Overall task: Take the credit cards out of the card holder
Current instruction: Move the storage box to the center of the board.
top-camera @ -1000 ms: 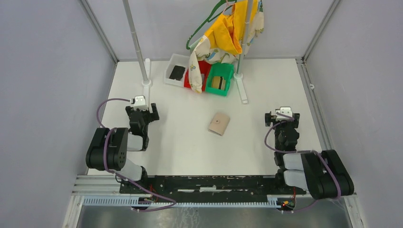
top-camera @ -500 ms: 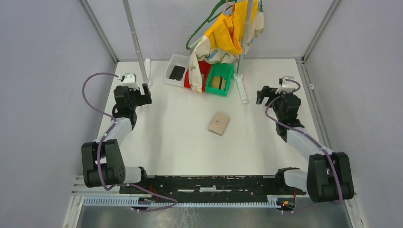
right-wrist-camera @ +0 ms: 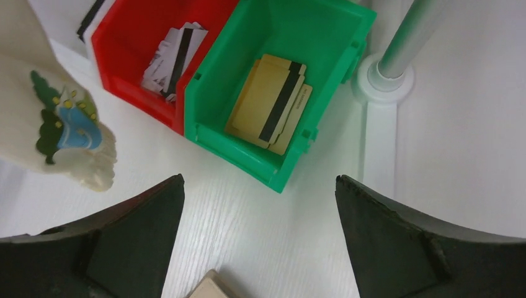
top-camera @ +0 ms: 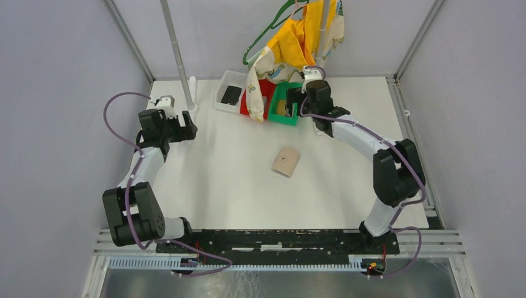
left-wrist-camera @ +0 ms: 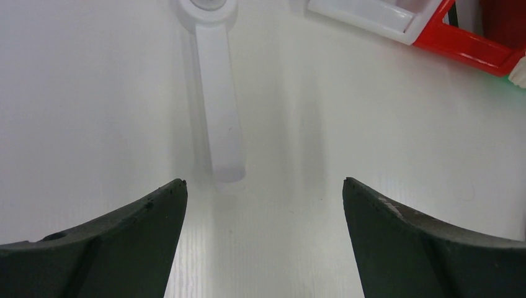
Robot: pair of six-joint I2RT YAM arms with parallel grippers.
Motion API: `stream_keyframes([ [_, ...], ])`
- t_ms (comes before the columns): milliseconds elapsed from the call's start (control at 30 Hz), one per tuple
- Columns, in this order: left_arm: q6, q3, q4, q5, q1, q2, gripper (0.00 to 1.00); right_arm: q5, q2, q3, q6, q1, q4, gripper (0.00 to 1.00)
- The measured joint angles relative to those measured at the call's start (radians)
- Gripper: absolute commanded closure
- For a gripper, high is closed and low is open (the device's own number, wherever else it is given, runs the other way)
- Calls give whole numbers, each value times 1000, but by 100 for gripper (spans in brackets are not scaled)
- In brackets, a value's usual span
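White tabletop, grey enclosure walls. Card holder [top-camera: 286,161] lies mid-table, folded shut, snap tab up. Any credit cards inside not visible while it's shut.

L gripper [left-wrist-camera: 263,183]: jaws wide, empty, over bare table near rack foot [left-wrist-camera: 220,124], well apart from holder.

R gripper [right-wrist-camera: 259,180]: jaws wide, empty, facing green bin [right-wrist-camera: 236,155]; holder corner shows at frame bottom.

Step in hand (est.): approach green bin.

Rec.: lower R gripper over holder, pin one edge w/ L gripper, then lift snap tab. Avoid dragging holder across table.

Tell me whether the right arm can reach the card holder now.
Probably yes: the right gripper is open above the green bin, and only bare table separates it from the card holder.
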Motion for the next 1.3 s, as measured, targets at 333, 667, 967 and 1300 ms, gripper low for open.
stream_keyframes([
  [333, 10, 44, -135, 120, 0, -3, 0, 278, 228, 213, 25, 40, -177, 30],
  [667, 24, 44, -196, 195, 0, -64, 0, 337, 330, 223, 34, 44, -134, 41],
  [967, 42, 43, -238, 235, 0, -139, 0, 321, 383, 248, 41, 44, -64, 73],
  [1300, 45, 43, -290, 281, 0, -151, 0, 303, 217, -53, 50, 53, 129, 79],
])
